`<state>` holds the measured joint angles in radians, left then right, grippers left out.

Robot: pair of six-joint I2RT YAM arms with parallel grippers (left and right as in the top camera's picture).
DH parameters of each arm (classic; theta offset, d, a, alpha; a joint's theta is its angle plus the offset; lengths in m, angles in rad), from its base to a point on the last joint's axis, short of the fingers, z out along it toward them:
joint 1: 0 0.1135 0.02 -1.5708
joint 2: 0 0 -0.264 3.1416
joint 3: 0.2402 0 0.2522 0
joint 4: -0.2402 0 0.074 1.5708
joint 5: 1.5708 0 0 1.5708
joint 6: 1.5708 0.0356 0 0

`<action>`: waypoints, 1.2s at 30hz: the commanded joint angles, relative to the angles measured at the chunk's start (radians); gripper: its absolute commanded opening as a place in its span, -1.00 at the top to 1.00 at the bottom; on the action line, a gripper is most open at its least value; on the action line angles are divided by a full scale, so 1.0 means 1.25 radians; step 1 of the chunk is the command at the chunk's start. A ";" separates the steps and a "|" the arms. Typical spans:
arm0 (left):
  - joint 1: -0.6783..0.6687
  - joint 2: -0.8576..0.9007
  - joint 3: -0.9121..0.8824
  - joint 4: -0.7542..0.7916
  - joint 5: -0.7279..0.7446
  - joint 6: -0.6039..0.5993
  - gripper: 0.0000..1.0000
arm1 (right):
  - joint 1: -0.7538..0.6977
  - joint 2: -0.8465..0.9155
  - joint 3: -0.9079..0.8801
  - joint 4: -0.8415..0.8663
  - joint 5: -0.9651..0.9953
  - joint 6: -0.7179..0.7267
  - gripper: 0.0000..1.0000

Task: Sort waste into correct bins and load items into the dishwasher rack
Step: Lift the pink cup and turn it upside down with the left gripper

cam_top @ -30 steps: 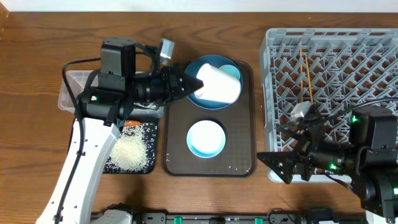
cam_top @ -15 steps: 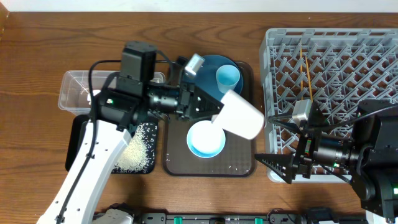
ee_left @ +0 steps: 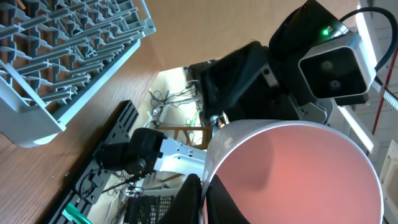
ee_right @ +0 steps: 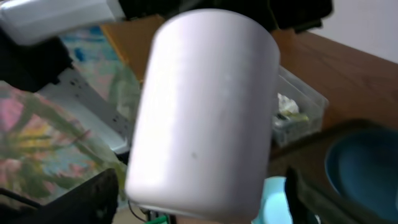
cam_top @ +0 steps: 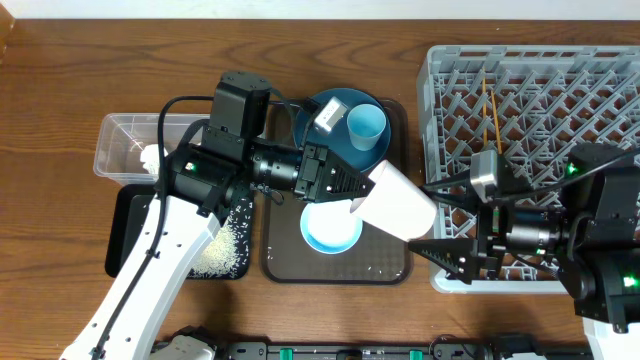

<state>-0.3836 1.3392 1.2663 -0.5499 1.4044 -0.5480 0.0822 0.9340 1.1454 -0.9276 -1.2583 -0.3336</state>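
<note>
The white cup is off the surface, tilted on its side in the air over the right edge of the dark brown tray, just beside the near left corner of the dishwasher rack. The left hand is clamped on its rim, one finger inside the mouth as the left wrist view shows. The cup's closed base points toward the right hand. That hand stands wide, a finger on either side of the cup body, and in the right wrist view neither finger appears to press on it yet. This looks like a hand-over on the way to loading the rack. The next move calls for the right hand to close squarely on the cup's wall before the left lets go, since the smooth, rounded side could slip from a shallow hold. After that the cup wants turning mouth down and seating between the pegs. The white bowl sits on the tray directly under the left hand, while the blue plate and light blue cup wait behind it, not yet loaded.
</note>
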 commanded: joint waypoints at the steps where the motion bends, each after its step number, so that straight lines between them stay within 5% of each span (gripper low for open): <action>1: -0.001 0.001 0.001 0.001 0.013 0.017 0.87 | -0.013 0.000 0.010 0.004 -0.068 -0.009 -0.61; 36: -0.001 0.001 0.001 0.004 -0.008 0.020 0.88 | -0.013 0.042 0.006 0.009 -0.053 0.004 -0.50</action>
<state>-0.3817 1.3392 1.2663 -0.5488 1.3941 -0.5446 0.0822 0.9848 1.1454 -0.9157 -1.3025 -0.3283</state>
